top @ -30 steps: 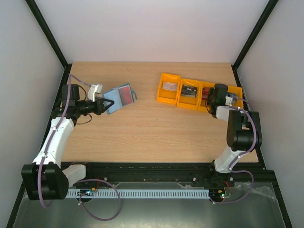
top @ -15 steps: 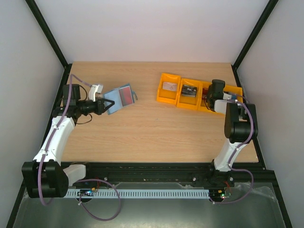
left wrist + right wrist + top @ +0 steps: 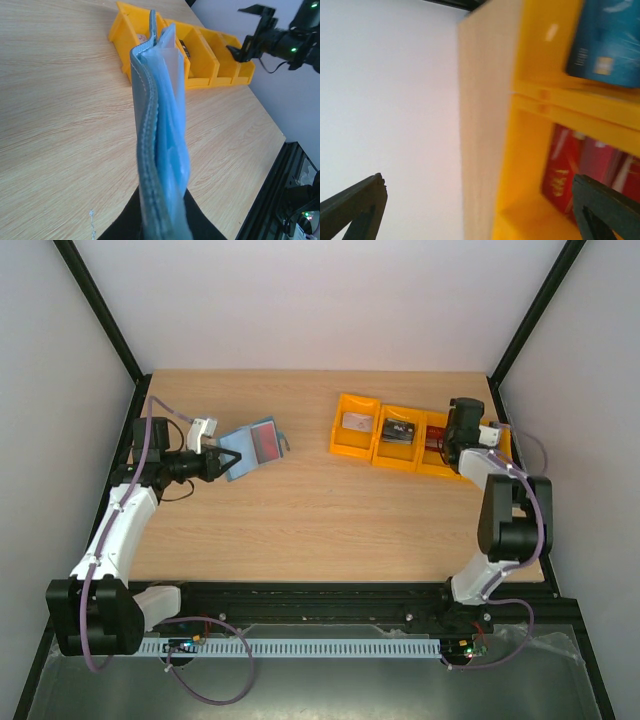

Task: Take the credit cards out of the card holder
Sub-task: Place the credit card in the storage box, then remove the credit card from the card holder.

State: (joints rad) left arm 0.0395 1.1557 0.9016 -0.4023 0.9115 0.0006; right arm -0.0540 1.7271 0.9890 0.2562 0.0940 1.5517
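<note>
The teal-blue card holder point(image 3: 255, 445) hangs well above the table at the left, and a reddish rectangle shows on its open face. My left gripper point(image 3: 222, 462) is shut on its near edge. The left wrist view shows the card holder point(image 3: 157, 125) edge-on between my black fingers point(image 3: 120, 225). My right gripper point(image 3: 477, 200) stands wide open over the orange bins, holding nothing. A red card point(image 3: 565, 175) lies in the bin under it and a blue card point(image 3: 607, 42) in the neighbouring bin. A grey card point(image 3: 355, 422) and a black card point(image 3: 398, 432) lie in the two left bins.
The row of orange bins point(image 3: 345, 447) stands at the far right of the table, close to the right edge and the black frame post point(image 3: 530, 330). Bare wood point(image 3: 330, 510) lies between the card holder and the bins.
My right gripper has gone from shut to wide open over the bins, and its wrist has shifted a little toward the far side. The left arm and the card holder have not moved.
</note>
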